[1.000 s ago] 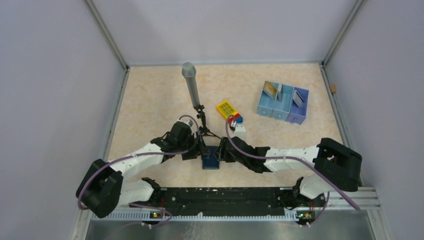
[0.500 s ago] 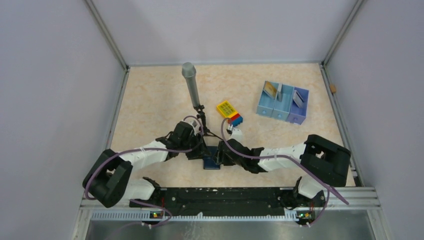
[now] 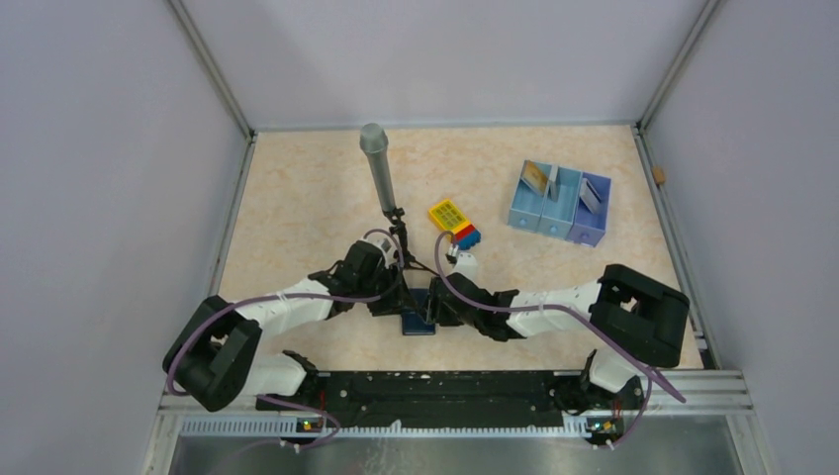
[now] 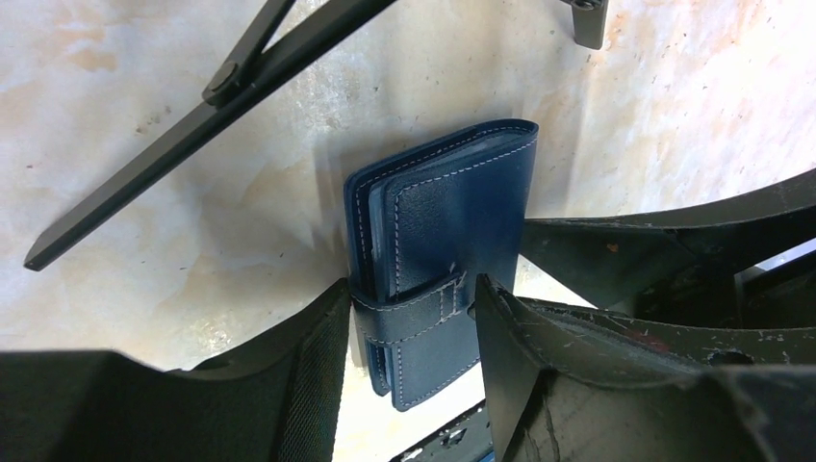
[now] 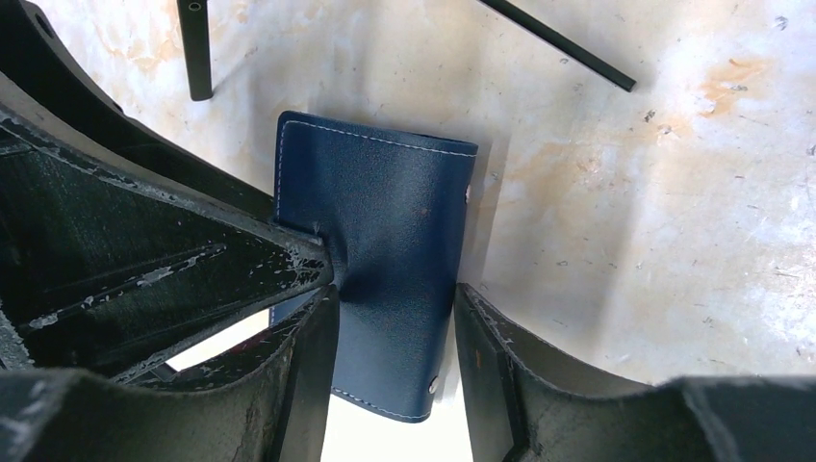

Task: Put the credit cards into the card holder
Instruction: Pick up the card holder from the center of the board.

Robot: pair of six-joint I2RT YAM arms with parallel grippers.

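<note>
The marbled beige bench [image 3: 297, 188] carries a closed navy card holder [image 3: 418, 323] at its near middle. Just behind stands a microphone on a tripod [image 3: 379, 178], beside a yellow-topped toy brick block [image 3: 450, 215]. A pale blue three-compartment tray [image 3: 557, 228] sits far right.

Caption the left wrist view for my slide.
Left gripper reaches for the closed navy card holder on the marbled table.
</note>
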